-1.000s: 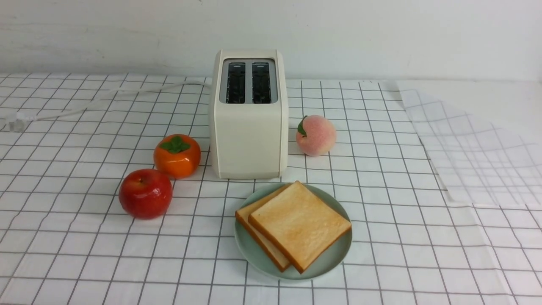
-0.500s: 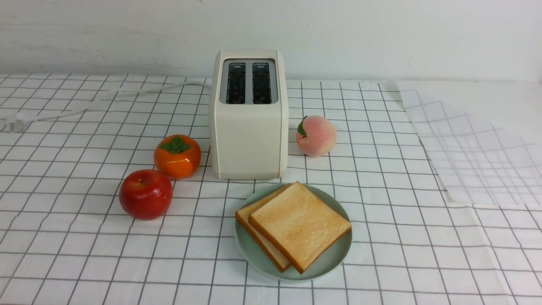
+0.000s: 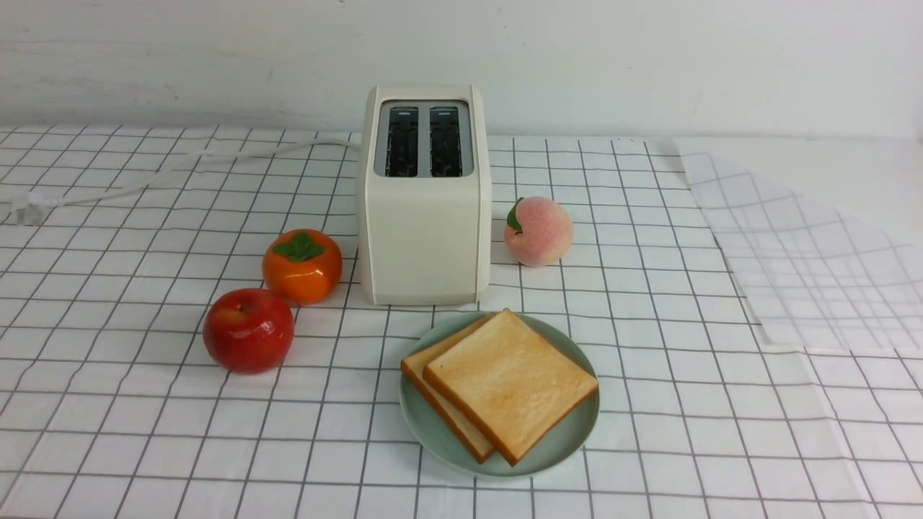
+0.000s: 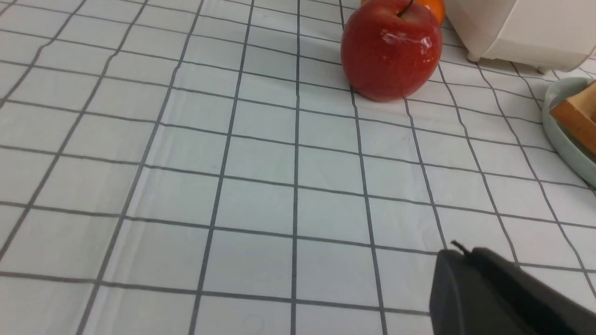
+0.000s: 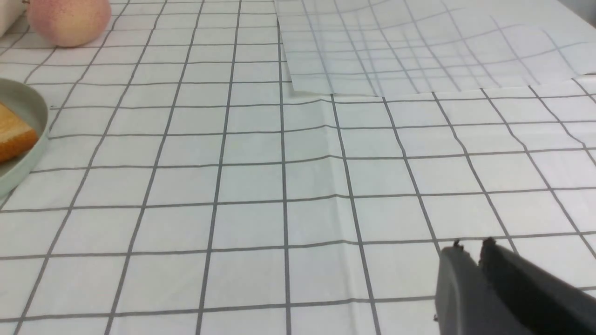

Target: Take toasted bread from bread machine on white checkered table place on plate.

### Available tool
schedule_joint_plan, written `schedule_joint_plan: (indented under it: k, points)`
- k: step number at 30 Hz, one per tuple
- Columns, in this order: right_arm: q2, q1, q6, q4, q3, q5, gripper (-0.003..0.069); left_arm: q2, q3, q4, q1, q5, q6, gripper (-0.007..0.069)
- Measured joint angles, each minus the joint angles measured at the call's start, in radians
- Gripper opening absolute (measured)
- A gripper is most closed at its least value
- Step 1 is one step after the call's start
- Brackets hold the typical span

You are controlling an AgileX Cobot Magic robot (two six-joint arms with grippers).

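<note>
Checkered table (image 3: 130, 425) bears toaster (image 3: 424, 216), plate (image 3: 570, 440), fruit (image 3: 248, 329)

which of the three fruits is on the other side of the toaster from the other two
The peach: pale pink, alone to the right of the toaster. The red apple and orange persimmon sit to its left.

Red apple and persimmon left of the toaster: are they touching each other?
Cannot tell. In the front view the apple overlaps the persimmon at one edge; the left wrist view hides the persimmon behind the apple, showing neither gap nor contact.
</note>
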Motion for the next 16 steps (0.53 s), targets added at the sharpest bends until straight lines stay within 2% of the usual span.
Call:
schedule_joint_plan:
  k: [16]
  points:
    - [0.000,0.000,0.000,0.001,0.000,0.000,0.0094,0.000,0.000,0.000,0.000,0.000,0.000,0.0007]
